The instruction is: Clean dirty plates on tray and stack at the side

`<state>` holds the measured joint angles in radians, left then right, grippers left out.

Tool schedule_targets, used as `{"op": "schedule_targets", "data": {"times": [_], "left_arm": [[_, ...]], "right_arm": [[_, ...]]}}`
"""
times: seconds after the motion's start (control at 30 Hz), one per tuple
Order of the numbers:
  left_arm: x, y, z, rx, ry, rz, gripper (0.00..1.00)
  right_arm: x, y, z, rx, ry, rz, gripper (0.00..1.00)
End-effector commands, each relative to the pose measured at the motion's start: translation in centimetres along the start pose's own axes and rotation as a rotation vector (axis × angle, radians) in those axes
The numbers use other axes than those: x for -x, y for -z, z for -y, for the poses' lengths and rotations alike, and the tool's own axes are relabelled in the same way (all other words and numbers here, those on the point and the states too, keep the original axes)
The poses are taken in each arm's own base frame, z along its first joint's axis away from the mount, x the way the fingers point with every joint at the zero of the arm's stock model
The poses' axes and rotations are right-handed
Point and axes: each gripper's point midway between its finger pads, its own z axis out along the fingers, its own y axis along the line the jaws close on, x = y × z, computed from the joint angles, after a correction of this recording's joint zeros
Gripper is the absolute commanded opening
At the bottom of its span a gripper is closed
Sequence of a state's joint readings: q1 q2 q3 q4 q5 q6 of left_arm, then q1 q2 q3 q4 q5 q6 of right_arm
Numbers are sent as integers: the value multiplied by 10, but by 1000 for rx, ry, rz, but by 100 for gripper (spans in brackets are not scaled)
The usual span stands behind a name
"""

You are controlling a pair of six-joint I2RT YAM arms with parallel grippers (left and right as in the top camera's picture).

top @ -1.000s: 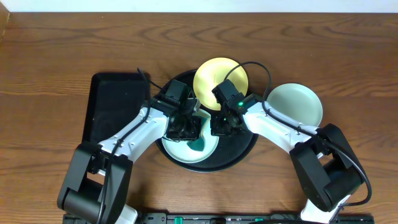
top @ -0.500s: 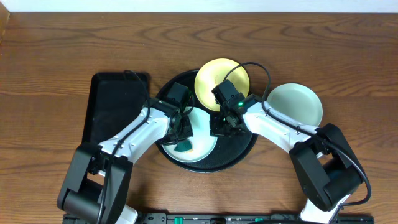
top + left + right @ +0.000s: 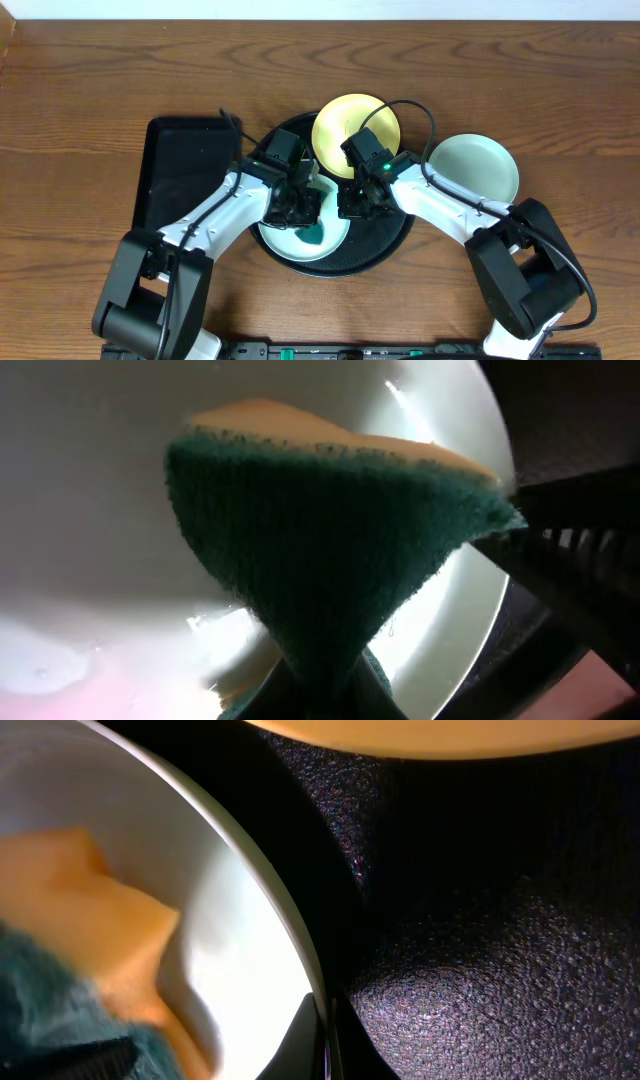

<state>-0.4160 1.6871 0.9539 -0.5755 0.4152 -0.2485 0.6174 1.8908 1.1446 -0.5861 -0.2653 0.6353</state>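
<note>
A pale turquoise plate (image 3: 336, 236) lies on the round black tray (image 3: 396, 234). My left gripper (image 3: 295, 207) is shut on a green and yellow sponge (image 3: 316, 236) and presses it into this plate; the sponge fills the left wrist view (image 3: 330, 540) over the plate (image 3: 90, 480). My right gripper (image 3: 356, 200) is shut on the plate's right rim (image 3: 240, 920), pinching it at the bottom of the right wrist view (image 3: 325, 1038). A pale yellow plate (image 3: 355, 122) rests on the tray's far rim. A second turquoise plate (image 3: 475, 166) lies on the table right of the tray.
A rectangular black tray (image 3: 180, 170) lies left of the round one, under the left arm. The arms meet over the round tray's middle. The wooden table extends far and to both sides.
The left gripper dragged the sponge toward the front left of the plate, then back toward the middle. The right gripper has kept its hold on the rim.
</note>
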Motion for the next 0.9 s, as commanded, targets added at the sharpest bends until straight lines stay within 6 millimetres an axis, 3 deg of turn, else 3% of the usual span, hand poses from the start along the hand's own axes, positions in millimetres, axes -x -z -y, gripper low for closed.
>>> {"op": "schedule_targets", "data": {"times": [0.0,0.17,0.33,0.43,0.5,0.63,0.7,0.8,0.87], "left_arm": [[-1,-3,-23,113,70,11,8],[-9,17,-88,492,383,107,7],[-15,22,-95,542,409,103,7],[-17,16,-85,479,373,65,7],[-17,7,-66,364,266,11,7],[-21,-4,-4,0,-28,-85,7],[-25,-2,18,-131,-123,-103,7],[-22,-2,21,-148,-143,-92,7],[-17,-4,8,-69,-93,-71,7]], "right_arm": [[9,0,5,-17,-6,19,1],[9,0,6,-17,-6,19,1],[9,0,6,-17,-6,19,1],[9,0,6,-17,-6,19,1],[9,0,6,-17,-6,19,1],[9,0,5,-17,-6,19,1],[9,0,5,-17,-6,19,1],[9,0,5,-17,-6,19,1],[9,0,6,-17,-6,19,1]]}}
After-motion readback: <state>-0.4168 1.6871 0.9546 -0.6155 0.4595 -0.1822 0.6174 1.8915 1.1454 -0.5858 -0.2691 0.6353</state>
